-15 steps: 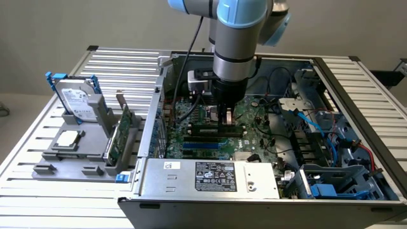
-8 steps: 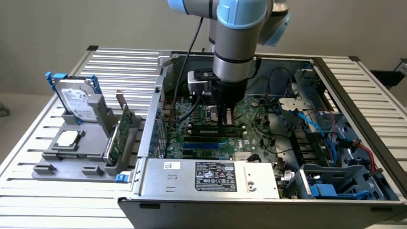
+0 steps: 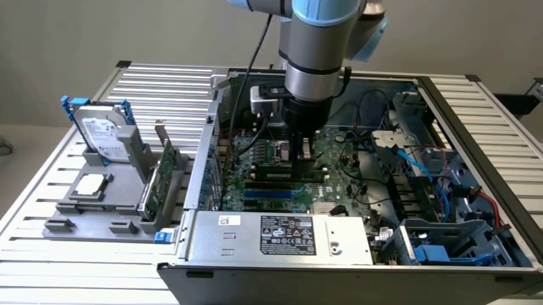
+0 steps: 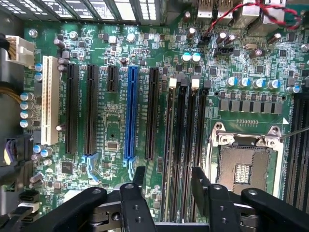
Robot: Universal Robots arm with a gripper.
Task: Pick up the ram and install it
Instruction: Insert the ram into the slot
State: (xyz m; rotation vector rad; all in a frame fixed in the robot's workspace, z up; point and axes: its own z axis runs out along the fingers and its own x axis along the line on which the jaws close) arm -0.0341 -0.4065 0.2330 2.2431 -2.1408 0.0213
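Jaws are standing apart and gripping nothing, the gripper (image 4: 169,174) hanging with its 2 fingertips straddling some of the 4 memory slots (image 4: 187,145). Just beneath it, at the centre of the exterior view, the ram (image 3: 287,170) is lying as a dark strip along 1 of those slots on the motherboard (image 3: 344,187). As far as I can tell, no finger is touching it.

Whether it is sitting fully home is not showing. The stick is appearing edge-on, and the white latches (image 4: 172,82) at the slot ends are giving no clear sign. That, in my judgement, is the main risk: a stick pressed down unevenly could be resting tilted and making poor contact.

Another risk is coming from the fingertips hanging so close to the board. Any sideways drift could be scraping the stick, a neighbouring slot or the open processor socket (image 4: 244,166) beside them.

Well apart, at the exterior view's left, the expansion card (image 3: 161,181) is standing on its grey tray (image 3: 85,216).
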